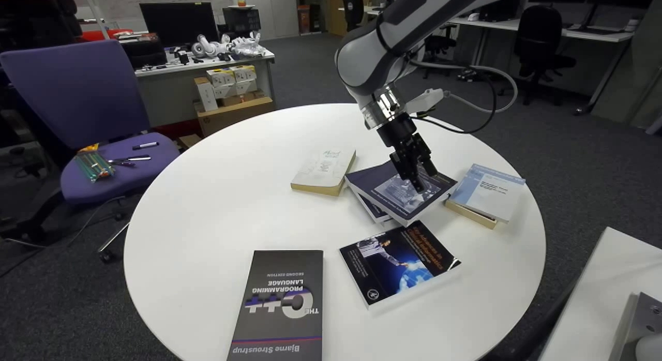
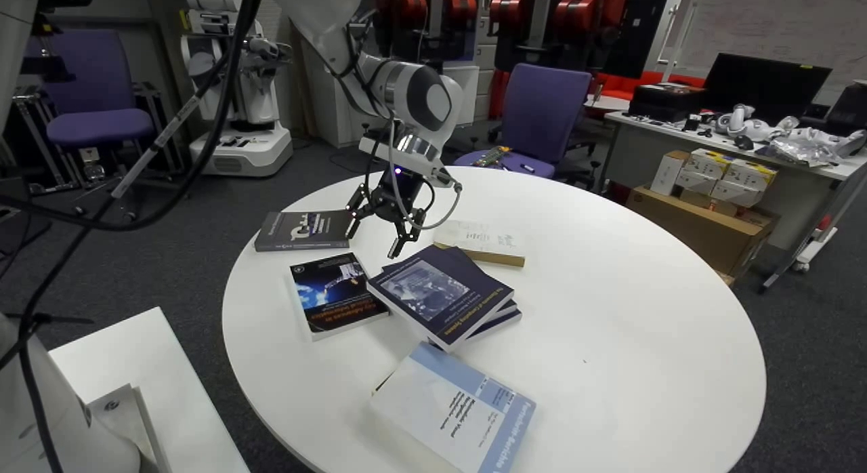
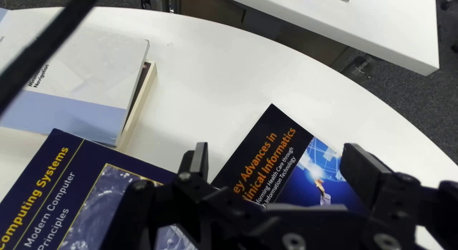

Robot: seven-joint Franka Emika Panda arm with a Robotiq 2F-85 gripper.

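My black gripper (image 3: 275,159) stands open above the table with nothing between its fingers. Beyond its spread fingertips in the wrist view lies the dark paperback "Key Advances in Clinical Informatics" (image 3: 266,153). A navy book (image 3: 91,160) about computing systems lies to the left, partly hidden by the finger linkage. In an exterior view that navy book (image 2: 433,290) rests askew on another dark blue book (image 2: 498,322), and the gripper (image 2: 372,244) hangs near its edge and the paperback (image 2: 335,293). Whether the fingers touch any book cannot be told, but they appear apart from them.
A blue-and-white book (image 1: 489,190) overlaps a cream-edged book (image 1: 469,214) beside the navy stack. A cream book (image 1: 326,167) and a grey C++ book (image 1: 282,304) also lie on the round white table (image 1: 207,211). A white side table (image 1: 615,278) stands close by.
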